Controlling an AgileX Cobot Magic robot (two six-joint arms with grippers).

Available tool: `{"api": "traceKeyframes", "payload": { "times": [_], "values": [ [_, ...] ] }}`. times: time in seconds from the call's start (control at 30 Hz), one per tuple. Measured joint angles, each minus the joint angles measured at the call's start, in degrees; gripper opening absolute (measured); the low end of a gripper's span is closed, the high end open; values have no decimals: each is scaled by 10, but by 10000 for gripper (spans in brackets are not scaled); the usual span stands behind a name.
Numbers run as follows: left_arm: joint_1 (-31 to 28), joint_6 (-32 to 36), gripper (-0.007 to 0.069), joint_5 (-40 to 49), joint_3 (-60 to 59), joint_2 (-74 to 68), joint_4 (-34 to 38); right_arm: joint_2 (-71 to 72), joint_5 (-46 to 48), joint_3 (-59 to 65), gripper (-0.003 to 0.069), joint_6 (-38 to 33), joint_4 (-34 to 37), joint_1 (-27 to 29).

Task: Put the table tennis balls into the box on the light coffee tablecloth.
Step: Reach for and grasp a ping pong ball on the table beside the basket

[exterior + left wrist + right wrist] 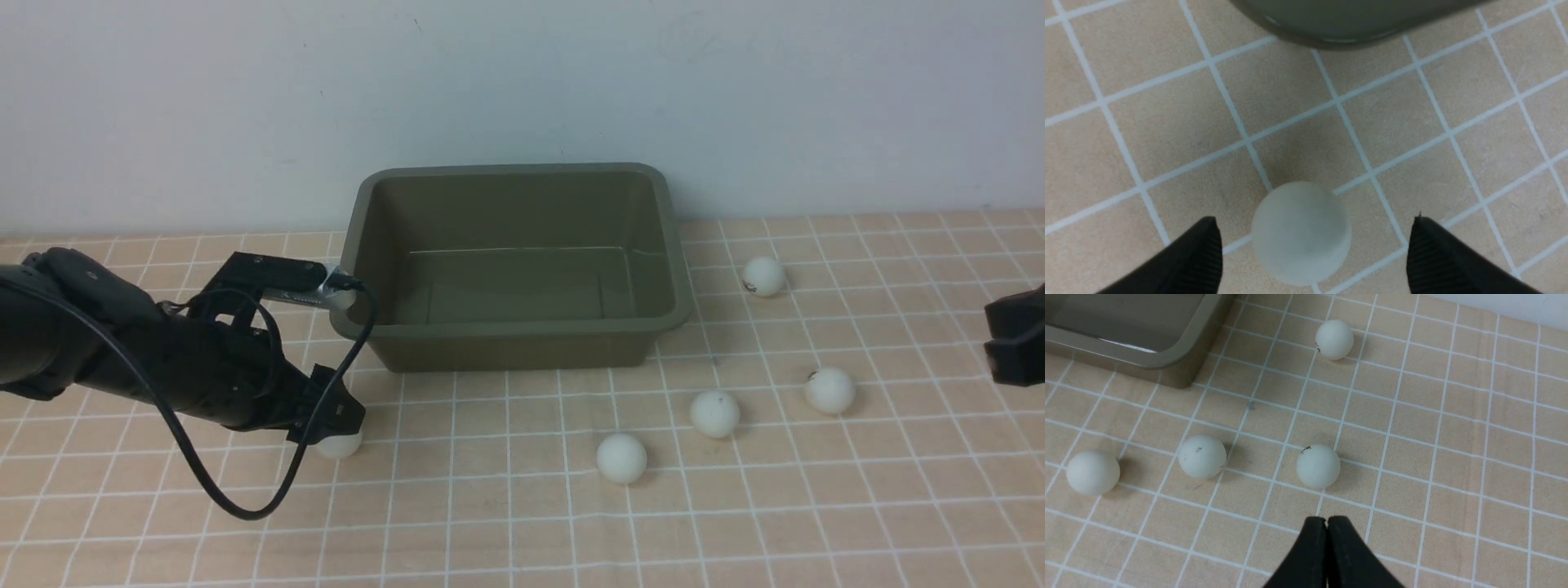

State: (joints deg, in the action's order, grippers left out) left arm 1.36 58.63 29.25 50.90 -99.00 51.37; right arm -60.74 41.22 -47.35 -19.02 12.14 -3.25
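Note:
The olive-green box (673, 245) stands empty on the light coffee tablecloth (506, 523) against the wall. My left gripper (1314, 222) is open low over the cloth near the box's front left corner, with a white ball (1301, 232) lying between its fingers (1206, 249) without touching them; that ball (341, 445) peeks out under the gripper (339, 416) in the front view. Several more balls lie right of the box: (621, 457), (715, 412), (829, 389), (764, 276). My right gripper (1327, 519) is shut and empty, short of a ball (1318, 466).
The box's front wall (1355, 24) is close ahead of the left gripper. A black cable (245, 510) loops from the left arm down onto the cloth. The right gripper (1012, 343) shows at the right edge. A pale wall rises behind the box.

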Motion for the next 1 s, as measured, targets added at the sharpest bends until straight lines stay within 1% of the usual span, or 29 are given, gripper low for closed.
{"api": "traceKeyframes", "payload": {
  "times": [0.17, 0.27, 0.77, 0.9, 1.0],
  "values": [
    [0, 42, 511, 0, 1, -15, 39, 0, 0, 0, -16, 0, 0, 0],
    [0, 53, 511, -2, 1, -26, 53, 0, 0, 0, -16, 0, 0, 0],
    [0, 56, 505, -17, 2, -50, 60, 0, 0, 0, -16, 0, 0, 0],
    [0, 57, 466, -17, 2, -62, 71, 0, 1, 0, -16, 0, 0, 0],
    [0, 57, 419, -13, 2, -65, 82, 0, 2, 0, -16, 0, 0, 0]
  ]
}}
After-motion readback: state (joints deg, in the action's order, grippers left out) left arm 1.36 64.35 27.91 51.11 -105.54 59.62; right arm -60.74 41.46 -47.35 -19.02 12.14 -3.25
